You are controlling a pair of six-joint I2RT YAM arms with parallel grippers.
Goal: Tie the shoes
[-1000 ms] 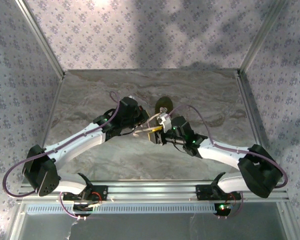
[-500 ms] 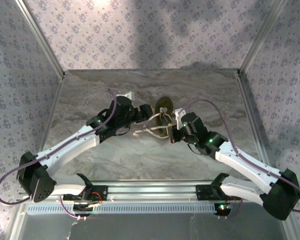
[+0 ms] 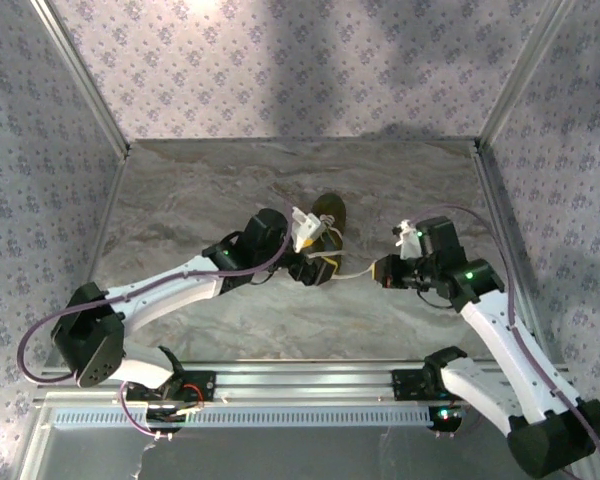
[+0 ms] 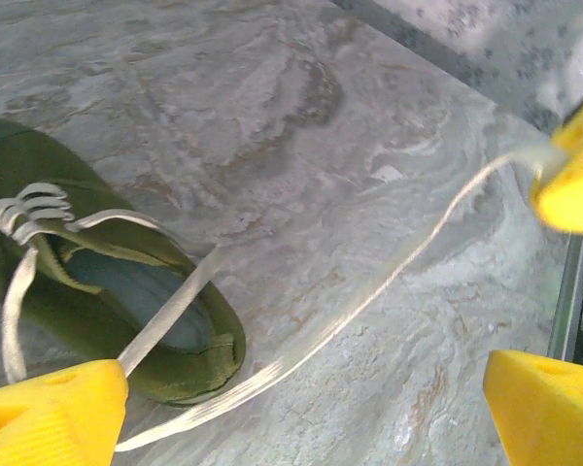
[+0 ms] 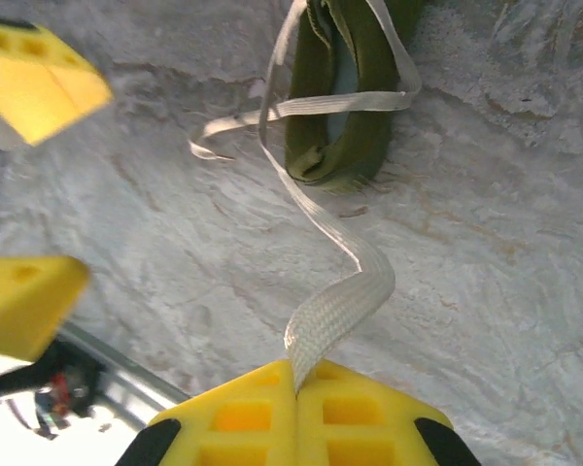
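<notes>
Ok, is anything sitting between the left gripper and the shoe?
Nothing visible. The open left gripper hangs right beside the shoe heel; just the shoe's own lace, pinched by the right gripper, crosses the gap.

I can read no text, label, brand, number or sign. The olive shoe point(image 3: 329, 212) and its white lace point(image 5: 340, 291) carry no legible marking. My left gripper point(image 4: 301, 408) and my right gripper point(image 5: 296, 374) are plain yellow. The marbled table point(image 3: 180, 200) shows only veining, and the walls point(image 3: 280, 70) a small flower print, no letters.
</notes>
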